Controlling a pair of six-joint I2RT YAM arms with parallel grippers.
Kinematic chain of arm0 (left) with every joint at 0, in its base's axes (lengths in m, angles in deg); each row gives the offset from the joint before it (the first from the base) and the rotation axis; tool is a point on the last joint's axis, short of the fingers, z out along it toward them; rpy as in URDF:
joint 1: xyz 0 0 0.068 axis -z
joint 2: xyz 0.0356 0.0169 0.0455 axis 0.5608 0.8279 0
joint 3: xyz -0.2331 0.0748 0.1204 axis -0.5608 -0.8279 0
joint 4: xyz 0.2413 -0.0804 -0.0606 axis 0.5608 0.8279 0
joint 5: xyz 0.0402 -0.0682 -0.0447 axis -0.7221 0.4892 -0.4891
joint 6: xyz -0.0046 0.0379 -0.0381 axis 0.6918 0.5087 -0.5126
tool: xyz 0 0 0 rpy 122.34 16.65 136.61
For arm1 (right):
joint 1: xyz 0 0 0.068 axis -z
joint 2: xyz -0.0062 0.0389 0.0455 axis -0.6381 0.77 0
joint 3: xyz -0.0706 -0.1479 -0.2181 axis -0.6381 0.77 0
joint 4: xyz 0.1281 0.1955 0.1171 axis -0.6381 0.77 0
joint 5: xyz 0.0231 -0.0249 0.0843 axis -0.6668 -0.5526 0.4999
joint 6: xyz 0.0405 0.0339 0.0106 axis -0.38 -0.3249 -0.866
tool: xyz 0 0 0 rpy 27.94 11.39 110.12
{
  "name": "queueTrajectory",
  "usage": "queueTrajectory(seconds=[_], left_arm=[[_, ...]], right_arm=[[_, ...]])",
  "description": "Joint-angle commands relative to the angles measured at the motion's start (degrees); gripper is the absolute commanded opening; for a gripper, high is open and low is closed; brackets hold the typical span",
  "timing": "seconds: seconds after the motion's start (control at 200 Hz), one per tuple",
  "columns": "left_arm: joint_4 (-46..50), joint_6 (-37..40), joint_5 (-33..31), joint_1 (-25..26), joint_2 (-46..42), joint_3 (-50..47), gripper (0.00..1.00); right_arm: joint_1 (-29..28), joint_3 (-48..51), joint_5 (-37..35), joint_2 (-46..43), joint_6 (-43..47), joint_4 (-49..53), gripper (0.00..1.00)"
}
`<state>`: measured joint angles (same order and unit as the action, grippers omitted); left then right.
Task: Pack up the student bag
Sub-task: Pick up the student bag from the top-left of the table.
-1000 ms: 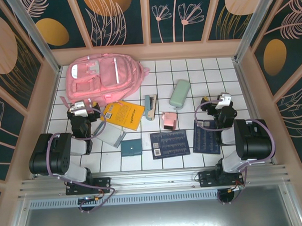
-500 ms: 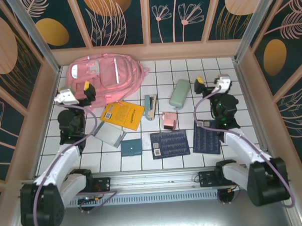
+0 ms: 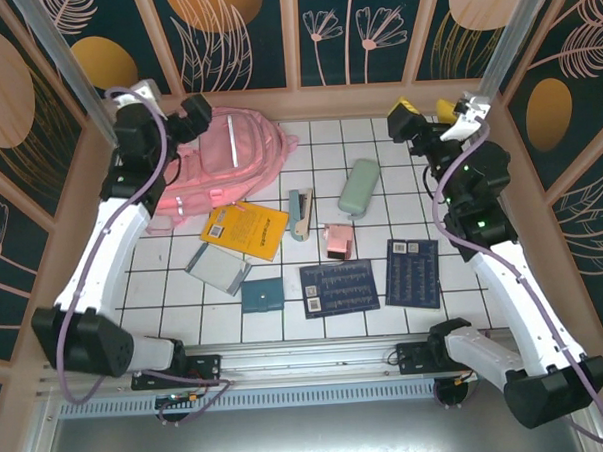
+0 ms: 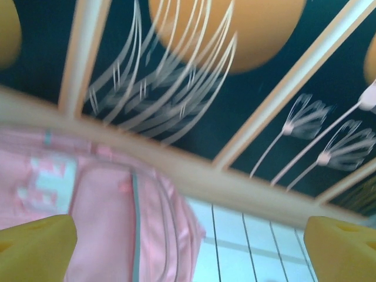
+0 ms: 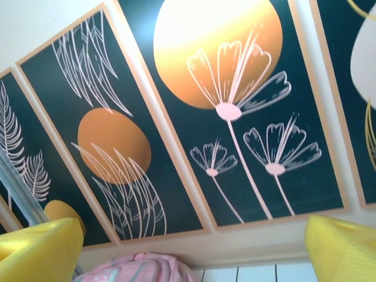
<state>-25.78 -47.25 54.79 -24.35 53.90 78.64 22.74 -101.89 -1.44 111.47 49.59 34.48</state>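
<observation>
The student bag is a big pink backpack lying flat at the back left of the tiled floor. It also appears in the left wrist view as the bag and low in the right wrist view as the bag. My left gripper hangs raised over the bag's back left part, open, its yellow fingertips wide apart with nothing between them. My right gripper is raised at the back right, well away from the bag, open and empty, its yellow pads spread wide.
On the tiles lie a yellow book, a grey notebook, a teal wallet, two dark blue sheets, a small pink box, a stapler and a green case. Patterned walls close in the back and both sides.
Both arms have unfolded from low near the front and swung up and back. The left gripper went over the bag, the right to the back right. Nothing was picked up.
</observation>
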Motion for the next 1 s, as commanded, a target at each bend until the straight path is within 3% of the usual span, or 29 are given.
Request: queueTrajectory(seconds=[0.0,0.16,0.365,0.49,0.641,0.926,0.996], left_arm=[[7.12,-6.62,3.50,-0.09,5.63,-0.84,0.99],[7.02,-2.97,10.17,-0.09,16.66,6.05,0.99],[8.00,0.15,14.68,-0.09,30.13,15.08,0.90],[10.22,0.57,14.23,-0.18,37.14,21.41,0.85],[9.98,0.70,16.90,-0.18,43.16,27.01,0.79],[6.18,-1.87,24.87,-0.18,48.86,29.44,0.60],[5.54,-2.08,26.12,-0.18,49.83,29.24,0.49]], right_arm=[[-1.67,3.45,0.58,0.91,-6.17,3.89,0.97],[-7.32,-1.32,-2.97,5.70,-7.46,14.57,0.99],[-8.48,2.66,14.98,6.79,-6.88,12.38,0.99],[-8.97,3.57,17.48,7.11,-6.46,14.47,0.93],[-11.26,6.19,15.00,4.90,-7.04,13.53,0.98],[-12.94,5.72,16.67,7.78,-3.71,12.27,0.57],[-12.89,5.66,17.33,8.23,-3.54,11.73,0.47]])
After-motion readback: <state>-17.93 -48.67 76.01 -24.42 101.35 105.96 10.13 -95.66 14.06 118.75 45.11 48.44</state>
